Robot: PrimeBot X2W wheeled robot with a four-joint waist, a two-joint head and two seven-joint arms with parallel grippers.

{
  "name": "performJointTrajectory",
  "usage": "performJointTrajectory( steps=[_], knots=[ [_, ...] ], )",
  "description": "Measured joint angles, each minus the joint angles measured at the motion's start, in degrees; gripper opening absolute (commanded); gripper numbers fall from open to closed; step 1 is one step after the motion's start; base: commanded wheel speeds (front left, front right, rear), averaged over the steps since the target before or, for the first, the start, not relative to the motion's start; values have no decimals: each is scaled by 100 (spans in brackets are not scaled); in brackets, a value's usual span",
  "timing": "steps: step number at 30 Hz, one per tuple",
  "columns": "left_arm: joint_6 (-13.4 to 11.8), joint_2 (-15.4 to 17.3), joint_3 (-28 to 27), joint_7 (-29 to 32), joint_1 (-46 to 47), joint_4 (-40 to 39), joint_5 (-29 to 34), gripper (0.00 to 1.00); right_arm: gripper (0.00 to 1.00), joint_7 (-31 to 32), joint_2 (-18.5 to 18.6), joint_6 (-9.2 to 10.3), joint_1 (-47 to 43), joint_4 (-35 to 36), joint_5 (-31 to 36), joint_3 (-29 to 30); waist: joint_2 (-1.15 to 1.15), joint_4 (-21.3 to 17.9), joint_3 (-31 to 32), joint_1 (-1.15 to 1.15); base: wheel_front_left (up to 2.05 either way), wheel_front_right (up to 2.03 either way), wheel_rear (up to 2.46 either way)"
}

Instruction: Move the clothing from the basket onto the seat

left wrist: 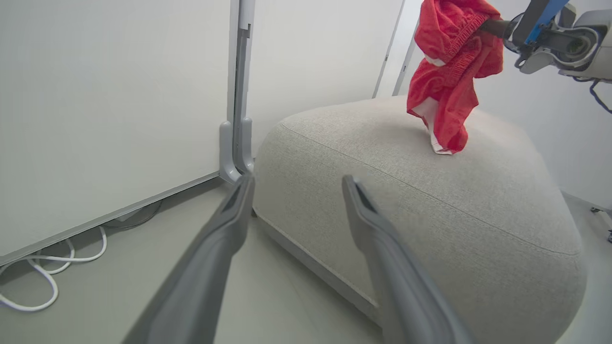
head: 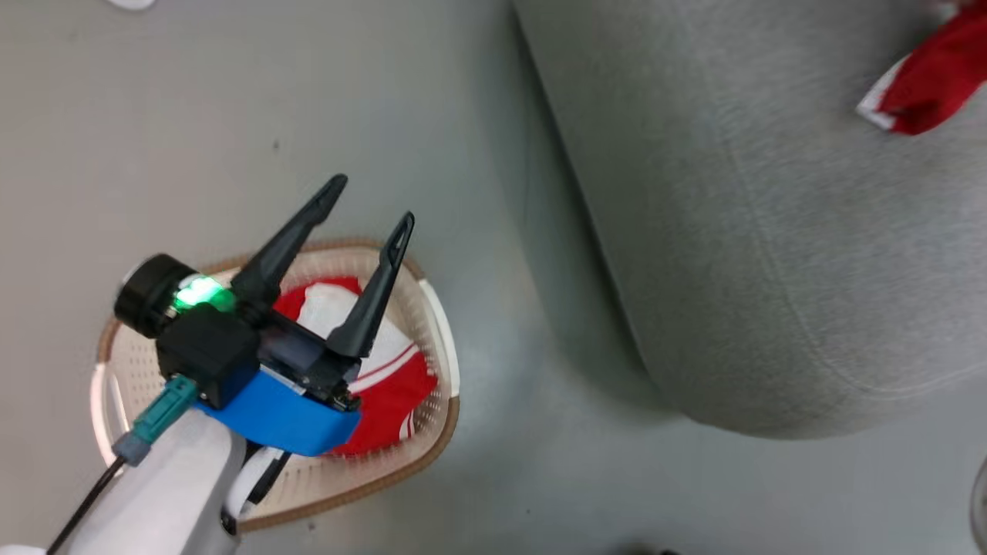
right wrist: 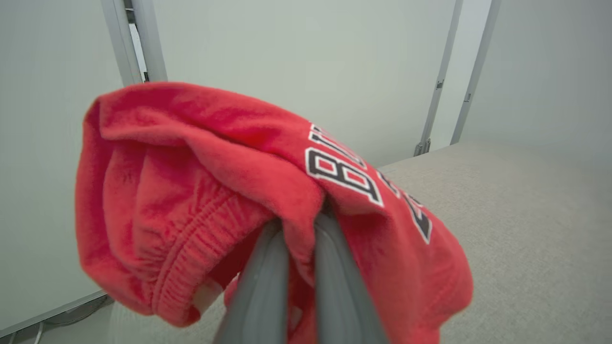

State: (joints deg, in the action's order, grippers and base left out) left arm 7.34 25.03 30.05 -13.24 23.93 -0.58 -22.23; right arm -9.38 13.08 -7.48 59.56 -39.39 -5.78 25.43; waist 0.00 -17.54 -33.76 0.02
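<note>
So the right gripper [right wrist: 297, 239] is pinched tight on a fold of the plain red fleecy garment with white-edged black lettering [right wrist: 191, 157]. In the head view that garment sits at about 2 o'clock, over the big grey fabric sofa seat [head: 771, 231]. Its lower hem hangs right down at the cushion, but I can't tell if it's touching. The left gripper [head: 372, 202] is spread wide with nothing in it, hovering above the cream perforated plastic basket with the brown rim [head: 432, 439] at 8 o'clock. The red and white striped-trim garment [head: 385, 378] is bunched up inside that. My worry is that the fold looks wedged deep between the right fingers, so it might cling when they open. And if the left one drops off-centre, it could snag the basket wall instead of cloth.
</note>
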Motion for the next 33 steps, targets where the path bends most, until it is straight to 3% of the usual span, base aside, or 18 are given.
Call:
performJointTrajectory(
  steps=[8,12,13,14,20,33],
  knots=[
    [-78,141,-222,-9,227,-392,13,100,0,80,249,-1,536,-48,345,881,0,242,-933,0,0,0,0],
    [-82,129,-220,-47,295,-443,15,100,2,124,252,-1,559,-394,764,1540,0,401,-1306,0,0,0,0],
    [-81,120,-205,-49,297,-439,14,100,39,125,231,-1,558,-468,823,1663,0,443,-1327,0,0,0,0],
    [-81,114,-190,-57,299,-422,13,100,100,123,214,-1,548,-542,912,1767,0,481,-1336,0,0,0,0],
    [-80,-1,-143,-107,327,-231,4,100,100,-65,147,-1,525,-809,1300,2106,0,585,-1161,-1,0,0,0],
    [-40,-497,-126,-175,118,573,-193,100,100,-393,-41,-1,-297,-1188,1946,1634,0,724,0,-2,0,0,0]
  ],
)
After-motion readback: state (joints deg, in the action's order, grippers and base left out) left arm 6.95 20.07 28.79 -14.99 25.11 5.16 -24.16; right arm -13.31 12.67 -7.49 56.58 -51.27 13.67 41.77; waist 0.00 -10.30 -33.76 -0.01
